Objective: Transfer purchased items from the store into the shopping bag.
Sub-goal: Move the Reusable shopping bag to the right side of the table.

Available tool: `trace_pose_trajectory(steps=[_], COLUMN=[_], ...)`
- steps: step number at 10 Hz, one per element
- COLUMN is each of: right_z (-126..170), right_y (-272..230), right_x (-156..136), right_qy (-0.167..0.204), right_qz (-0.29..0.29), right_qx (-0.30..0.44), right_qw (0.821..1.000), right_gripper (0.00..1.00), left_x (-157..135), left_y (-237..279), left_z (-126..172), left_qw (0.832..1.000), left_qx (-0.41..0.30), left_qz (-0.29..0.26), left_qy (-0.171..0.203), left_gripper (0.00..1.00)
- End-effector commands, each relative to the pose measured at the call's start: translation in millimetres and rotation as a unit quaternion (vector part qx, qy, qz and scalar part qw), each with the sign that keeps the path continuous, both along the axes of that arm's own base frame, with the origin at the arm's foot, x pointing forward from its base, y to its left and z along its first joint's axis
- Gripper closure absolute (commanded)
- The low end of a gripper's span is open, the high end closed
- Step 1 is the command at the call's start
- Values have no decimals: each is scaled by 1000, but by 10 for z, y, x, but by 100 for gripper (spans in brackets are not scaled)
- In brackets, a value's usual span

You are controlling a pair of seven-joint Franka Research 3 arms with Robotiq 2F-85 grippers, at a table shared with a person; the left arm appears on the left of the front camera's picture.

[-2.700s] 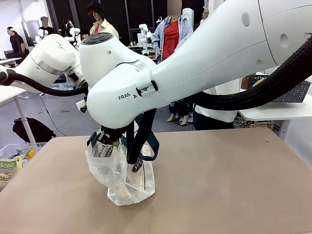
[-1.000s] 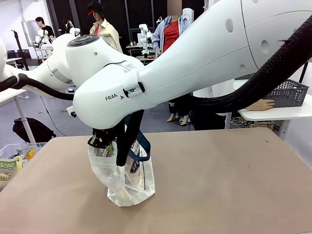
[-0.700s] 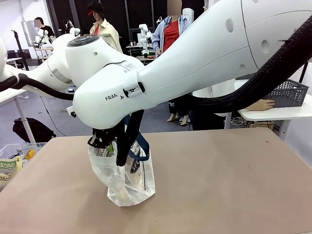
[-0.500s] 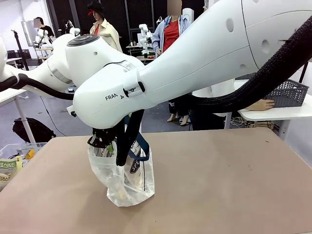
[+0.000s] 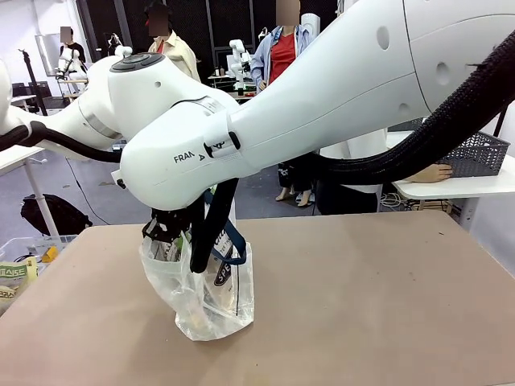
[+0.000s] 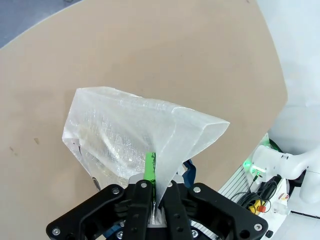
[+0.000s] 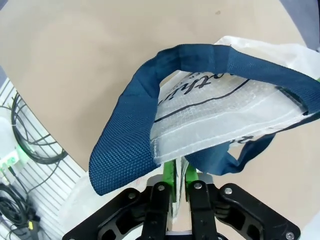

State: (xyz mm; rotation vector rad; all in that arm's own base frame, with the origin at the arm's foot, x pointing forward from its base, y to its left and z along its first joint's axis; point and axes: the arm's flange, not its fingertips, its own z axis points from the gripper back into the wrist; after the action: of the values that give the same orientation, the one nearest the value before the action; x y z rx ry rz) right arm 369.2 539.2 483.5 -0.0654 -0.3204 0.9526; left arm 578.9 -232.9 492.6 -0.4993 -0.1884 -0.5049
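The shopping bag (image 5: 205, 293) stands on the tan table (image 5: 362, 305), clear and crinkly with navy strap handles (image 7: 125, 120). Through its plastic shows a purchased item: a cream pack (image 5: 203, 320) at the bottom. Both arms meet over the bag's mouth. My left gripper (image 6: 156, 187) is shut on one side of the bag's rim (image 6: 165, 150), a green pad (image 6: 150, 165) against the plastic. My right gripper (image 7: 179, 182) is shut on the other rim, below the handle. The store, a dark grey lattice basket (image 5: 479, 153), sits on a white side table at far right.
A person's hand (image 5: 430, 173) rests beside the basket on the white side table (image 5: 459, 186). A clear bin (image 5: 20, 265) with packets stands off the table's left edge. The big white right arm (image 5: 322, 104) crosses above the table's middle. Bare tabletop lies right of the bag.
My right gripper has shifted slightly left. The basket still rests on the side table.
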Motion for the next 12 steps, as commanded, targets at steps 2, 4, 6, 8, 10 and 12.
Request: trace_pose_trajectory(steps=[2,4,6,8,10,12], right_z=[26,170,364,642,957,1258], right_y=[-79,-191,-343,-574,-949,-1582], right_x=[-89,-206,-295,-336,-297,-181], right_qy=[-20,-43,-59,-63,-80,-94], right_qz=[-32,-41,-59,-76,-125,-206], right_qx=[7,15,29,68,83,93], right_qw=[999,998,996,993,985,970], right_gripper=[18,0,0,0,0,0], left_x=[-28,-11,-9,-10,2,37], left_y=[-2,-1,-9,-3,28,69], left_z=[-9,-18,-24,-27,-16,-36], left_qw=[1000,1000,1000,1000,1000,1000], left_qx=[8,4,8,9,6,0], left_qz=[2,-2,-9,-11,-9,-5], left_qy=[8,19,14,17,19,17], left_gripper=[100,100,100,100,100,100])
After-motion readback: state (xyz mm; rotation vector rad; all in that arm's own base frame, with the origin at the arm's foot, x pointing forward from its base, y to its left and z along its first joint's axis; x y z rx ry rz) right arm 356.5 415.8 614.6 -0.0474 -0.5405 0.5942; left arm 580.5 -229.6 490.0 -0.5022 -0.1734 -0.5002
